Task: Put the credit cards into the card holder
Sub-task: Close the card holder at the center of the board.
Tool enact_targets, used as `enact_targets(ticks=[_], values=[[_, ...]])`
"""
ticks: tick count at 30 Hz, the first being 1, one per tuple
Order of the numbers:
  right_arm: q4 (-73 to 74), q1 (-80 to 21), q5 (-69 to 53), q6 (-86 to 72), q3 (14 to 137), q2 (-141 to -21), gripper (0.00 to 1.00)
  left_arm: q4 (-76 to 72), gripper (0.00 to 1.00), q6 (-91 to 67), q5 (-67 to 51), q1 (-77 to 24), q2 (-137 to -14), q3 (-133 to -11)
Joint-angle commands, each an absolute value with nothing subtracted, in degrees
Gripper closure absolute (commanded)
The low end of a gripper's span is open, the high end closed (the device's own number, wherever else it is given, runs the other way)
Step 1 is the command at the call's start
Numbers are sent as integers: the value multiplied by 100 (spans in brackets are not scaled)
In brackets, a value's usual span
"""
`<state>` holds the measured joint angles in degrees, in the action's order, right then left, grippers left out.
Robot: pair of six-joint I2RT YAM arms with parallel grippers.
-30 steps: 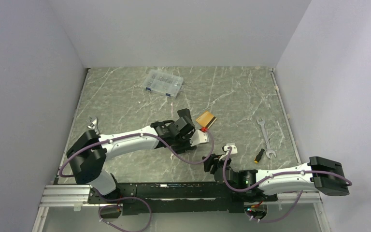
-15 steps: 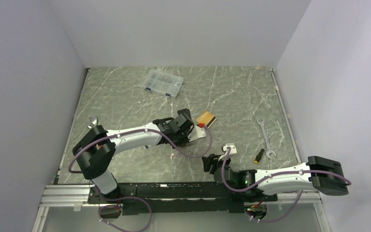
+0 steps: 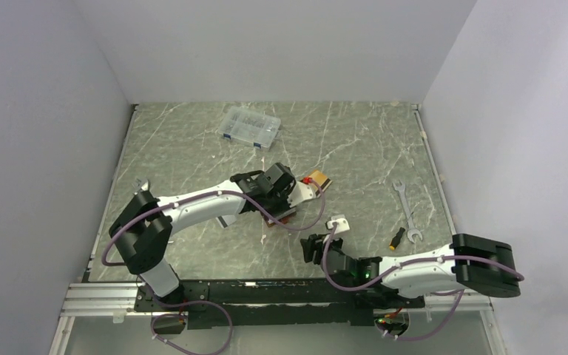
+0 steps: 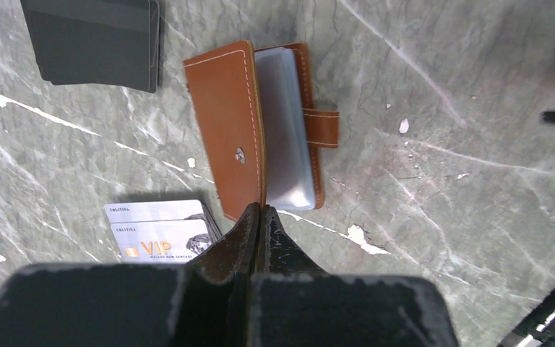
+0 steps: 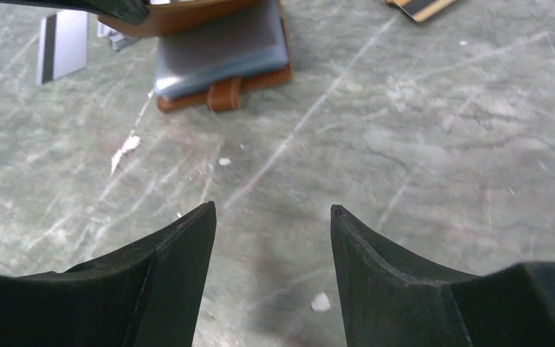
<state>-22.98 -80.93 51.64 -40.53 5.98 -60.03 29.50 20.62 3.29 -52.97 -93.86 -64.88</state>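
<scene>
The brown leather card holder lies on the marble table, its cover raised off the silvery inner sleeves. My left gripper is shut on the near edge of that cover. Two silver credit cards lie stacked just left of the fingers. An orange credit card rests behind the left gripper. My right gripper hangs open over bare table, short of the card holder, with nothing between its fingers. In the top view the right gripper is front right of the holder.
A flat dark rectangle lies beyond the holder. A clear compartment box sits at the back. A wrench and a small screwdriver lie to the right, another wrench at the left edge.
My left gripper has gone from open to shut, pinching the card holder's cover. The right arm has swung a little leftward toward the holder, still open.
</scene>
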Motion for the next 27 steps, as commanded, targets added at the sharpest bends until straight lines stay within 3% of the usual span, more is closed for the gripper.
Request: enact_targets(ticks=[1,16,27], values=[[-3238,-7634,4344,-3424,1001,-6280,38,3412,100,1699,-489,-5054,-9245,-6970],[-3739,-6447,2029,-2829,1856,-7592,38,3533,100,1599,-997,-4756,-9374,-6981],[-3234,-5826,854,-2353,2376,-8128,46,3521,100,1609,-1072,-4706,-9321,-6979]])
